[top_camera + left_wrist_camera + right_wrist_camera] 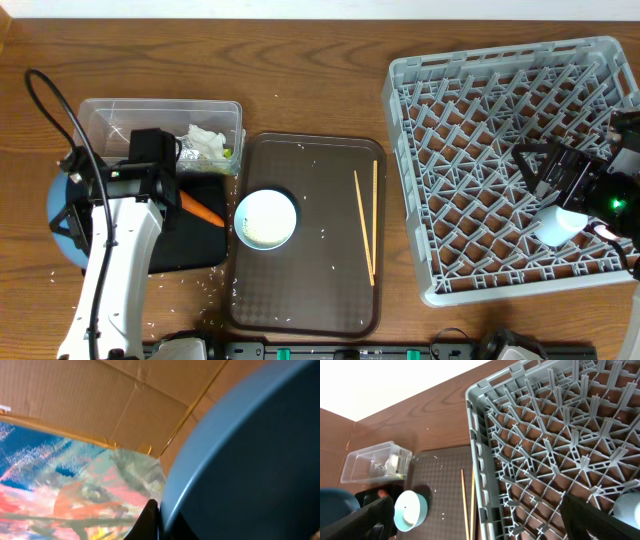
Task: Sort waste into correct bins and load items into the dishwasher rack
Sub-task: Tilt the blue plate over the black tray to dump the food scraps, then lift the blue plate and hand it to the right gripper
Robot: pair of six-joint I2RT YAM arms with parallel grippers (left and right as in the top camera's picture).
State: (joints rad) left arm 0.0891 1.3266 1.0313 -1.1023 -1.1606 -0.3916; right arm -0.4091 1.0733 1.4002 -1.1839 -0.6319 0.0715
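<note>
My left gripper (78,192) is shut on the rim of the large blue bowl (58,222) at the far left table edge; the left wrist view shows a finger (150,519) pressed against the bowl's rim (210,450). My right gripper (527,172) is open and empty over the grey dishwasher rack (420,180), just above a light-blue cup (557,222) standing in it. The white bowl (266,218) and two chopsticks (366,225) lie on the brown tray. The carrot (203,211) lies on the black tray (195,250). Tissue (205,139) and the wrapper (228,152) are in the clear box (100,115). The pink cup is out of view.
The brown serving tray (330,290) sits mid-table between the bins and the rack. Rice grains (215,280) are scattered on it and on the wood near its left edge. The right wrist view shows the rack's wall (479,435), chopsticks (462,505) and white bowl (410,510).
</note>
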